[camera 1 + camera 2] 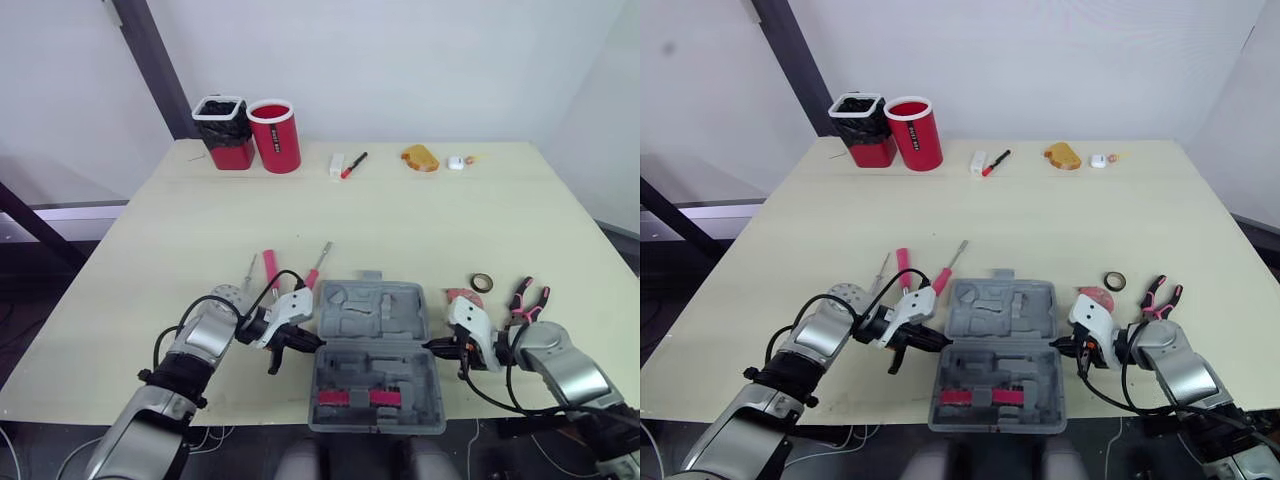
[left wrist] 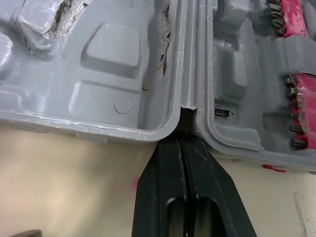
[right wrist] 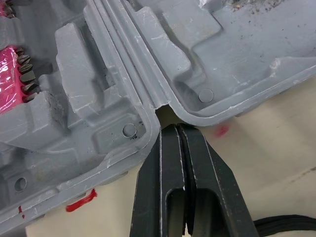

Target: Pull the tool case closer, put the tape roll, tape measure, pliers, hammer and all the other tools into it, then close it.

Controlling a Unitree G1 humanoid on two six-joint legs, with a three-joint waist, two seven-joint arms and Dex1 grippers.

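1. I see a plain white wall (image 1: 420,60) behind the table, softly and evenly lit.
2. On the right, a second white wall (image 1: 615,130) meets it at a corner.
3. A wide table (image 1: 400,220) with a pale yellow top spans the middle of my view.
4. A dark slanted post (image 1: 150,60) rises at the back left.
5. Left of the table I see dark floor (image 1: 25,300), with another dark bar (image 1: 35,225) slanting above it.

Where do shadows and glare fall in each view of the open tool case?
Left eye view: even light, no hard shadows on the table. Left wrist view: tool case recesses softly shaded, darkest at its hinge. Right wrist view: pale sheen along the edges of the shut right gripper.
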